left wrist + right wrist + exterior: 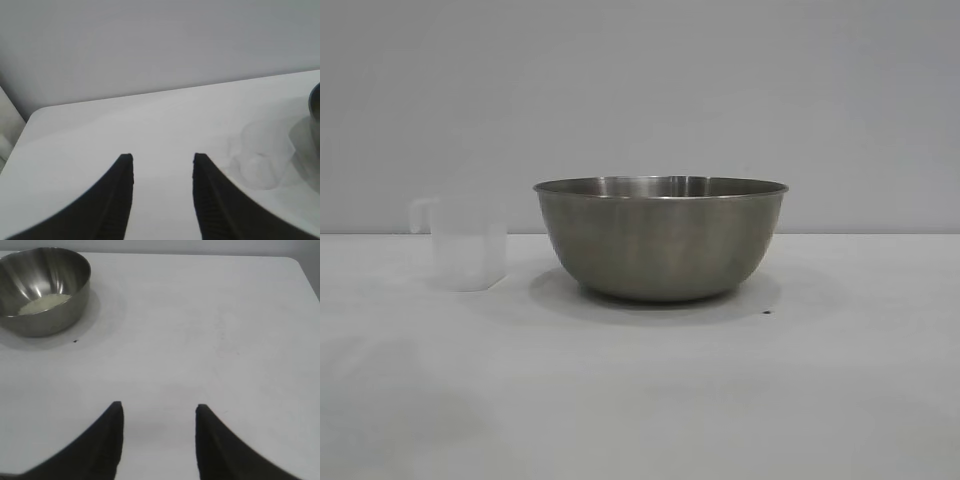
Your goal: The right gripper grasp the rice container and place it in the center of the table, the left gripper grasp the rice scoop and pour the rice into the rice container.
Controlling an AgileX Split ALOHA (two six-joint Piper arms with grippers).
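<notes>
Rice container (661, 240) sits upright on the table (640, 400), centre of the exterior frame, slightly right of middle. In the right wrist view it's in the upper left corner (42, 290), with rice (45, 303) pooled as a pale patch in the bottom of the bowl. Small dark speck on the tabletop just beside the bowl's base (766, 311).

Rice scoop (465, 243) stands upright at left of centre in the exterior frame, just beside the bowl but not touching, handle pointing toward the left edge. Left wrist view shows it at right of frame (262, 160), translucent; can't tell if anything is inside.

Left gripper (163, 160): fingers spread, nothing between them, over bare table, clear of the scoop. Right gripper (159, 409): fingers spread too, nothing held, over bare table well apart from the bowl. Neither arm shows in the exterior view.
</notes>
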